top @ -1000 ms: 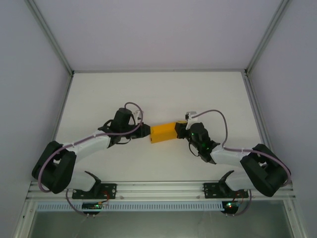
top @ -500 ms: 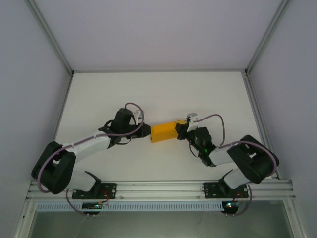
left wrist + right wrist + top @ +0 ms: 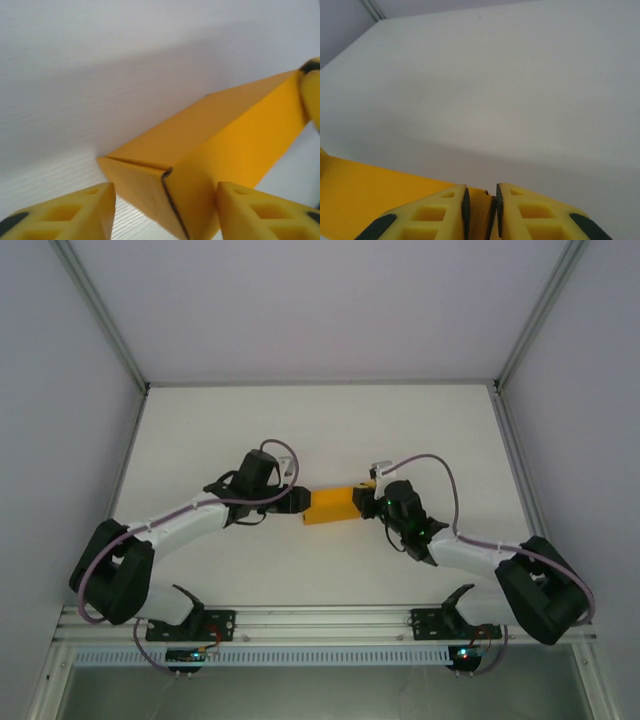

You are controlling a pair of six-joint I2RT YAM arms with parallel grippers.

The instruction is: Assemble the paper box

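Observation:
The paper box is an orange-yellow rectangular box lying mid-table between both arms. My left gripper stands open at its left end; in the left wrist view the box's closed end sits between my yellow fingers, with a gap only on the left side. My right gripper is at the box's right end. In the right wrist view its pads are nearly together, pinching a thin edge of orange card, and the box's side stretches away to the left.
The white table spreads toward the back, with grey enclosure walls and aluminium frame rails on both sides. Along the near edge runs the mounting rail holding both arm bases.
The left arm has opened its gripper at the box's left end. The right arm's elbow swung in and back out while its gripper stayed on the box's right end.

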